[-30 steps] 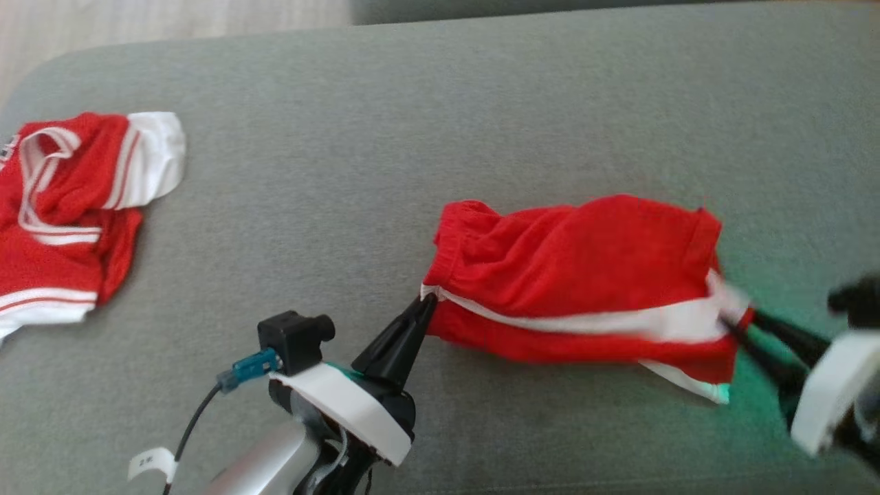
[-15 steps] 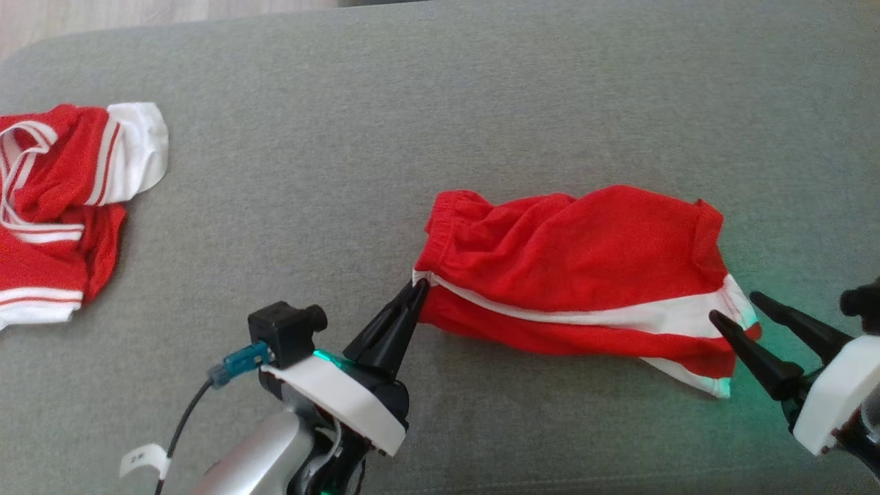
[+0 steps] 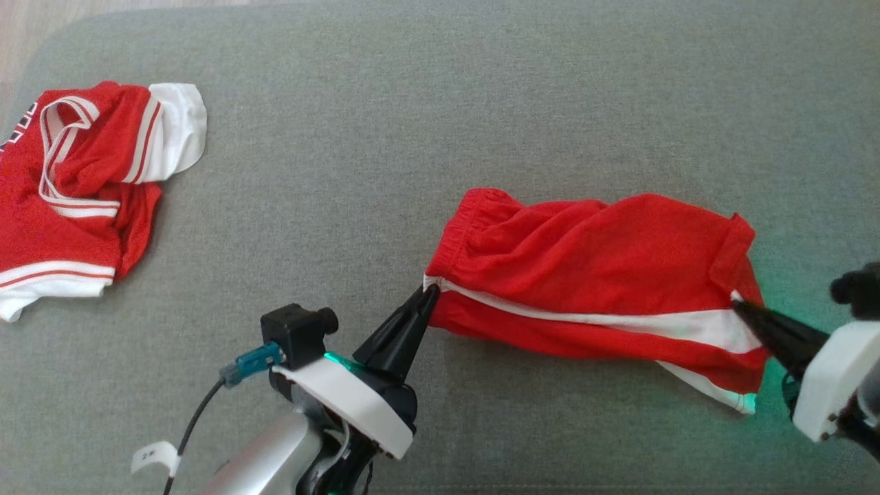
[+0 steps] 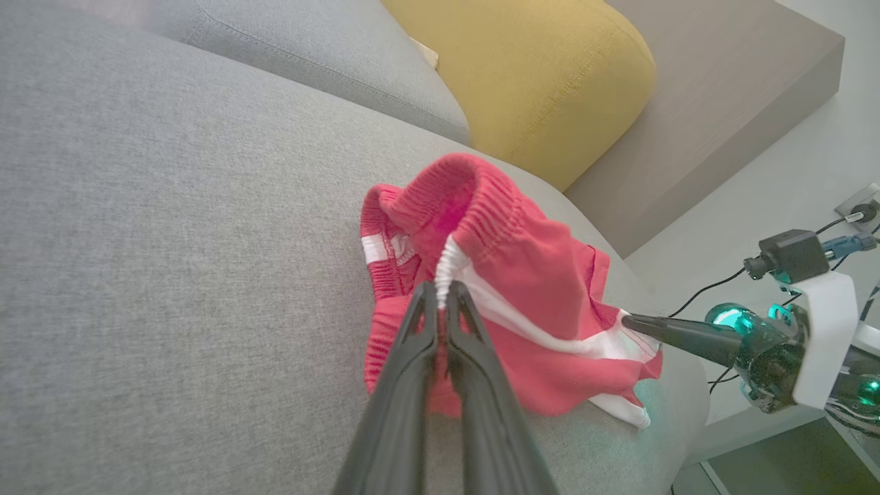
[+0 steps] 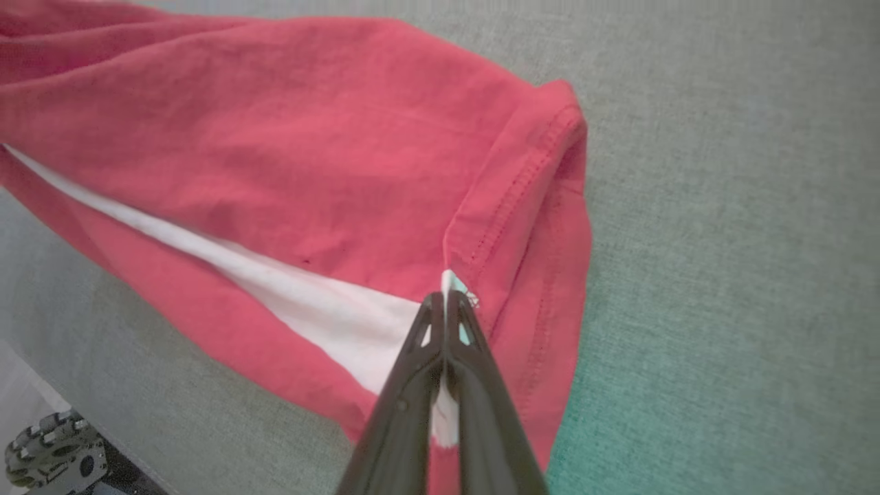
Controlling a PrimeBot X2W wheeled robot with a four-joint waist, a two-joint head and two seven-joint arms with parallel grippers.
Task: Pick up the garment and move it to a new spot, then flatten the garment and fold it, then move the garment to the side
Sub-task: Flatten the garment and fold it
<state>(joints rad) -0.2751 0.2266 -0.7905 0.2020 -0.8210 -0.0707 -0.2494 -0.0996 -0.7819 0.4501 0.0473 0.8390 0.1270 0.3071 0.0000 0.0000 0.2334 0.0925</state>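
Observation:
The garment [image 3: 591, 275] is a pair of red shorts with a white side stripe, lying stretched sideways on the grey couch seat [image 3: 426, 124]. My left gripper [image 3: 430, 292] is shut on the waistband end at the white stripe [image 4: 443, 265]. At the other end my right gripper [image 3: 737, 306] is shut on the leg hem, pinching the white stripe [image 5: 445, 285]. In the left wrist view the shorts [image 4: 509, 275] bunch up past my fingers, and the right gripper [image 4: 627, 320] shows at their far end.
A second red and white garment [image 3: 75, 192] lies crumpled at the seat's far left. A yellow cushion [image 4: 543, 69] leans at the couch's back, beside a brown ledge [image 4: 722, 103]. The seat edge drops off by my right arm [image 4: 687, 426].
My right gripper stood open at the hem half a second ago and has now shut on it. The left gripper kept its hold. The camera shifted slightly.

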